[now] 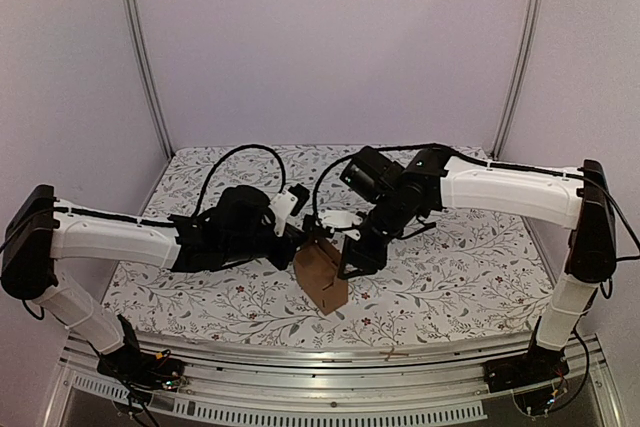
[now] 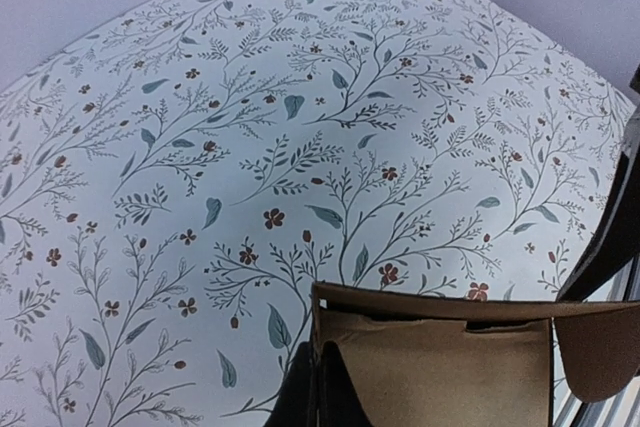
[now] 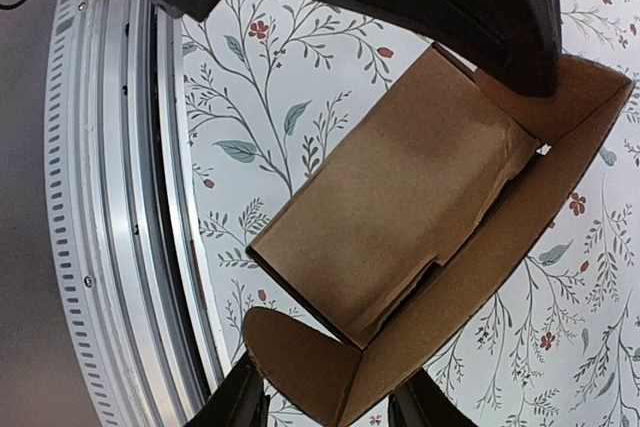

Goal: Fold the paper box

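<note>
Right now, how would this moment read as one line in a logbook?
paper box: partly folded, end flaps open | left hand: shut on its edge | right hand: part open around its flap end

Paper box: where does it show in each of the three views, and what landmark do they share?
Top external: the paper box sits just below centre, tilted.
Left wrist: the paper box lies along the bottom edge, right of centre, partly cut off.
Right wrist: the paper box fills the middle, its inside showing.
Shared landmark: the floral tablecloth, behind the box in every view.
</note>
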Controlling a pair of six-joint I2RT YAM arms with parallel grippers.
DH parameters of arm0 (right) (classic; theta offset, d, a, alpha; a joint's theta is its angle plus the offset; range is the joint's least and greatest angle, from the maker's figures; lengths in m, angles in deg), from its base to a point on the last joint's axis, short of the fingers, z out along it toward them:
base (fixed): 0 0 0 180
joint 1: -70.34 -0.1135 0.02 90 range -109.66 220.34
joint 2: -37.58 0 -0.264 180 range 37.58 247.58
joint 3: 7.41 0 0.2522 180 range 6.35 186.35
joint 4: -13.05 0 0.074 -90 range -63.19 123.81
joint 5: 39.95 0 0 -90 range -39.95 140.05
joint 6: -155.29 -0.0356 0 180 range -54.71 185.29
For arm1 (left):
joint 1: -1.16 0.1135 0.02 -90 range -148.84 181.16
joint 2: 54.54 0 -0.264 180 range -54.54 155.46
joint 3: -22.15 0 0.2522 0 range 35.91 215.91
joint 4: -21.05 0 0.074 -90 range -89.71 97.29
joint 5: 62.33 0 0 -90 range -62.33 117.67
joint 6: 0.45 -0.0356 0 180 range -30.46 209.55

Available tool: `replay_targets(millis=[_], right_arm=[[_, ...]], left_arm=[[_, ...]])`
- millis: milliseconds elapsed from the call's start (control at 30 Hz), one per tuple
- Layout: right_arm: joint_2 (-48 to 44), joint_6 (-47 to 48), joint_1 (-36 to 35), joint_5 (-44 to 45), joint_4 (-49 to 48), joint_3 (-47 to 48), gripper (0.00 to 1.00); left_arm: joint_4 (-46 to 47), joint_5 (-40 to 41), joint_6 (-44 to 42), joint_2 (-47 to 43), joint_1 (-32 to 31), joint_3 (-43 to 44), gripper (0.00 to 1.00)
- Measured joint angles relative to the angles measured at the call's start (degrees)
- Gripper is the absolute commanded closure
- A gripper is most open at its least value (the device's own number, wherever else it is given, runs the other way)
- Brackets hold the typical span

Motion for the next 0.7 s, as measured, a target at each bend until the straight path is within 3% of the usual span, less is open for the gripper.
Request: replay_targets(millis=[700], right_arm=[[2.5, 1.1, 5.7, -5.1, 1.8, 3.3, 0.57]], left_arm=[[-4.0, 6.9, 6.6, -1.8, -1.4, 0.1, 1.0]])
